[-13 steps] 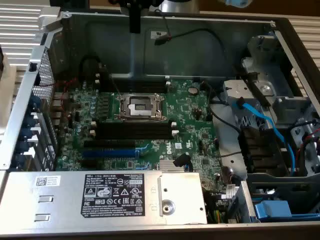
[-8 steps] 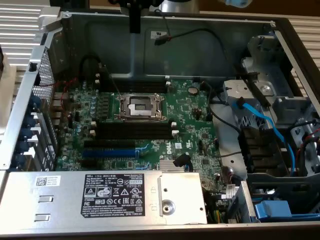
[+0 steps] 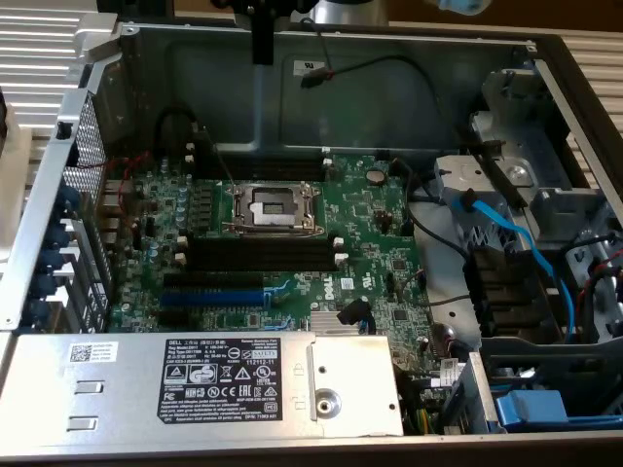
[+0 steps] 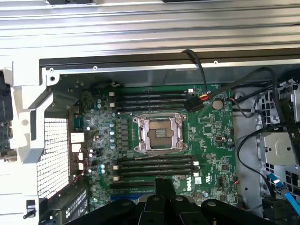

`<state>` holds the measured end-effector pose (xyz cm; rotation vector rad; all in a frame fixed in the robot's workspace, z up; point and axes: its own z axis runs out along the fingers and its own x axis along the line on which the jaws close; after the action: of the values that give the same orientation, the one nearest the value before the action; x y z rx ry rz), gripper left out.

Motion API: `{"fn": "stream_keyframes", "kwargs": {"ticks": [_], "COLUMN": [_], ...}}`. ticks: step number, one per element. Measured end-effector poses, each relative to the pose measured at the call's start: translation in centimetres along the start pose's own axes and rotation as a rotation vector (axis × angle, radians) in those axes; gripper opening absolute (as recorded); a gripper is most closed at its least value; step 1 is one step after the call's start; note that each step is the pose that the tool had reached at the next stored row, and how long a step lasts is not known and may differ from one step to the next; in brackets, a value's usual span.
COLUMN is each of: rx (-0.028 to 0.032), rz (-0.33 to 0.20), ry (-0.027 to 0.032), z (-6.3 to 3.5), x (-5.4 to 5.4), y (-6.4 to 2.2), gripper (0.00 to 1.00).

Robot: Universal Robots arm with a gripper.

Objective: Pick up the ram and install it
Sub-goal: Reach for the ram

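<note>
The end effector (image 4: 165, 194) is clamped fully shut, holding no ram, so any descent wants it parallel to the empty black memory slots (image 4: 154, 166) just beyond its fingertips, below it on the motherboard (image 4: 208, 140)

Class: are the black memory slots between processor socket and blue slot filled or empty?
Empty: the memory slots show as bare black channels, with no green board seated in any.

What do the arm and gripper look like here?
The gripper is matte black, built of chunky angular links with rounded knuckles. In the exterior view the arm is a smooth, rounded silver-grey body. No markings are legible on either.
</note>
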<state>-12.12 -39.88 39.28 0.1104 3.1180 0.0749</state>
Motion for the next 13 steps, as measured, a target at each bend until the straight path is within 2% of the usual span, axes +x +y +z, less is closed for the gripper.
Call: {"fn": "stream_keyframes", "kwargs": {"ticks": [2,4,13], "rx": [0.0001,0.0002,0.0008], "rz": [0.0,-0.001,-0.001], "ry": [0.0005,0.002,0.0064], "z": [-0.2,-0.81,-1.65], "x": [0.1,0.7,4.3], "y": [0.01,0.07,0.15], "gripper": [0.1,0.1,0.1]}}
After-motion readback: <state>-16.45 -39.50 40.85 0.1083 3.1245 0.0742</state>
